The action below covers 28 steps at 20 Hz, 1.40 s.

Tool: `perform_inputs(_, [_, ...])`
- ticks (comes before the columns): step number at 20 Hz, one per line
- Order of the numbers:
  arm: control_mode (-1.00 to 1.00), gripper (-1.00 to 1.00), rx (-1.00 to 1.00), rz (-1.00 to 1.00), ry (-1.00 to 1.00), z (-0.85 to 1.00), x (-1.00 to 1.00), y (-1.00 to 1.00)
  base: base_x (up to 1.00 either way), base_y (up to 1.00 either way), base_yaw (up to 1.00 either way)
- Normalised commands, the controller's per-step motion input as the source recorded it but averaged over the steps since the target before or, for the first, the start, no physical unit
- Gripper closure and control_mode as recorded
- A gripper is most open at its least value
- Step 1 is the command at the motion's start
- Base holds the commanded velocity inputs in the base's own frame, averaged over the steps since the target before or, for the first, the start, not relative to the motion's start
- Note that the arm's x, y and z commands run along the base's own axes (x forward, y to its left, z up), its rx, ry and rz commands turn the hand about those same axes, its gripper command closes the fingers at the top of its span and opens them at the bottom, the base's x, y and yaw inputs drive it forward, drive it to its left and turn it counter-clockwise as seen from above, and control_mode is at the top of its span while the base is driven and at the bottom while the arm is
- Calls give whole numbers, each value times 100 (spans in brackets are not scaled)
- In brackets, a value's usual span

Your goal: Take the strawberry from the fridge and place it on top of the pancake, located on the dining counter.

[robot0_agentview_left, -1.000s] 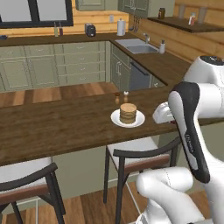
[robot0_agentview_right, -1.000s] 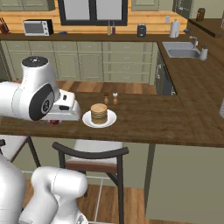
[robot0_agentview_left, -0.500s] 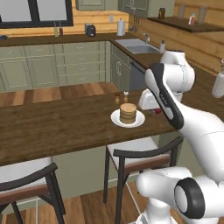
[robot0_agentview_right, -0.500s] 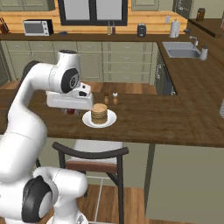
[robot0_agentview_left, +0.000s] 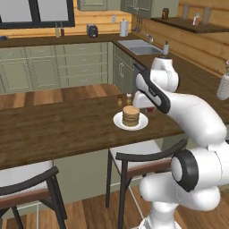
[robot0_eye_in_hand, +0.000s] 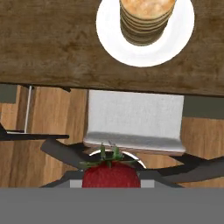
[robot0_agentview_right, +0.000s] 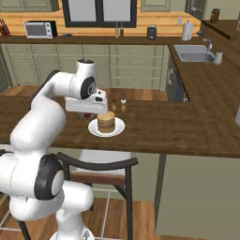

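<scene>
Kitchen bench (robot0_agentview_left: 58, 129), no readable writing: arm swung nearer pancake (robot0_agentview_left: 131, 116); fingers (robot0_eye_in_hand: 112, 183) clamp strawberry (robot0_eye_in_hand: 111, 174) at 6 o'clock.

One strawberry (robot0_eye_in_hand: 111, 174); one pancake (robot0_agentview_left: 131, 116) stack on one white plate (robot0_agentview_left: 118, 122); two small shakers (robot0_agentview_right: 118, 105) on the tabletop (robot0_agentview_left: 53, 127); two stools (robot0_agentview_left: 143, 159); one sink (robot0_agentview_right: 194, 56); one microwave (robot0_agentview_right: 40, 29).

Kitchen, sink (robot0_agentview_left: 141, 46), microwave (robot0_agentview_right: 40, 29), probably toaster (robot0_agentview_left: 92, 30)
</scene>
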Motion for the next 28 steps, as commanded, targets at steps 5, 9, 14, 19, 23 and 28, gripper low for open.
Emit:
perform_inputs(5, [-100,100,0,0,8,-34,99,0,0,0,0])
perform_inputs(9, [-100,100,-1,0,16,-43,87,-1,0,0,0])
perform_inputs(14, [-100,100,-1,0,17,-40,86,-2,0,0,0])
perform_inputs(19, [-100,100,0,0,13,-32,88,0,0,0,0])
perform_inputs(23, [-100,100,0,0,9,-30,79,-1,0,0,0])
perform_inputs(28, [-100,100,0,0,7,-29,70,-2,0,0,0])
